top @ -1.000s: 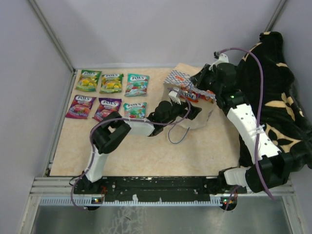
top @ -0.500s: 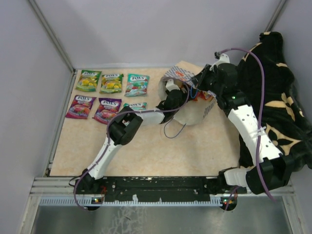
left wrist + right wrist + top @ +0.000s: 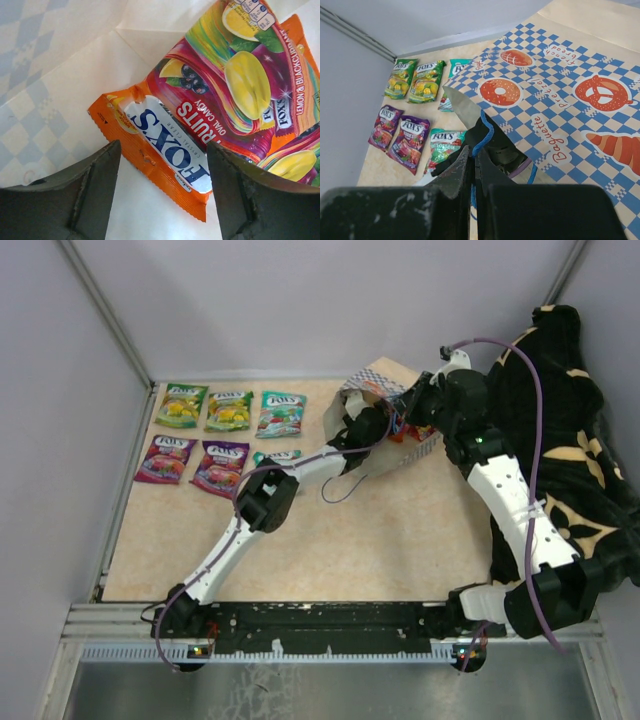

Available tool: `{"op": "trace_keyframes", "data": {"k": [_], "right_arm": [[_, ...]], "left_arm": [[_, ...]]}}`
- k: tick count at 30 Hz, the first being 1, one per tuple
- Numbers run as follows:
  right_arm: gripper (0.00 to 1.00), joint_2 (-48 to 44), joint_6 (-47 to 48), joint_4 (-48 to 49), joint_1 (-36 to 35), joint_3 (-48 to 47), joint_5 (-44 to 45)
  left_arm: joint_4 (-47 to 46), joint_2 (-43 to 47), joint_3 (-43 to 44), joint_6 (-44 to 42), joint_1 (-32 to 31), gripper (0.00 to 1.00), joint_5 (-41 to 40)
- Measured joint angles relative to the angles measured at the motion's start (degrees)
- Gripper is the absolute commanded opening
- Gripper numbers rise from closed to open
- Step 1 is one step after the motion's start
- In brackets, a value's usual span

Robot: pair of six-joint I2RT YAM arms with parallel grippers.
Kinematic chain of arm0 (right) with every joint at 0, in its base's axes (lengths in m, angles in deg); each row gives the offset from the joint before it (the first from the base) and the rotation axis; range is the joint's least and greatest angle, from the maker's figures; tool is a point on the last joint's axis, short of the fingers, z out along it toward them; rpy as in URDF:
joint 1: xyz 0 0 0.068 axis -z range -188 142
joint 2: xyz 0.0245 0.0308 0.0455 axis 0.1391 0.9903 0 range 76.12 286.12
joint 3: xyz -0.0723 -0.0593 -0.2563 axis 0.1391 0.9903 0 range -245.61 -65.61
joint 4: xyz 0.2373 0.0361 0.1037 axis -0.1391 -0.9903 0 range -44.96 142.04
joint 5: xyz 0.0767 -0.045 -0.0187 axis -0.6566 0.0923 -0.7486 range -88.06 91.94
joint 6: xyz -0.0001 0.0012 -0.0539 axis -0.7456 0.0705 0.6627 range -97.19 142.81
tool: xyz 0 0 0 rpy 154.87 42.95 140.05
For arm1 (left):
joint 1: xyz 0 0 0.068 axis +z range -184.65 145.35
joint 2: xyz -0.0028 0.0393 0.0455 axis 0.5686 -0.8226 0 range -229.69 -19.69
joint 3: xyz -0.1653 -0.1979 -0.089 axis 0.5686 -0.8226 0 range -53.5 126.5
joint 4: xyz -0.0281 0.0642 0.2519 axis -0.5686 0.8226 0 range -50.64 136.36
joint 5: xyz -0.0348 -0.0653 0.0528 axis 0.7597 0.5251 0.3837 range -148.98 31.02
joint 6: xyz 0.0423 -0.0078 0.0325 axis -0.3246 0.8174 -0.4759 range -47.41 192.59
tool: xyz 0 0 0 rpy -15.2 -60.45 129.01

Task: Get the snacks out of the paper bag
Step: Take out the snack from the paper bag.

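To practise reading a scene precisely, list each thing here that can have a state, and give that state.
paper bag: tipped over, mouth open
right gripper: shut on the blue cord handle
left gripper: open, inside the bag, above a packet
orange-edged packet: inside the bag, not gripped
laid-out packets: six, flat on the table, two rows
blanket: heaped at the right

6 packets (image 3: 213,434), 2 rows of 3, table's (image 3: 400,540) far left; paper bag (image 3: 378,377) right of them, further packets (image 3: 225,90) inside; blanket (image 3: 570,440) rightmost.
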Motion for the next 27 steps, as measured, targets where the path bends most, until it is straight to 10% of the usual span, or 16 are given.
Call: {"op": "trace_keyframes", "data": {"k": [10, 27], "right_arm": [[0.02, 0.0, 0.0, 0.11, 0.0, 0.0, -0.04], [0.02, 0.0, -0.04, 0.22, 0.0, 0.0, -0.26]], "left_arm": [[0.79, -1.46, 1.49, -0.72, 1.33, 0.01, 5.99], [-9.64, 16.48, -24.98, -9.03, 2.03, 0.01, 5.75]]}}
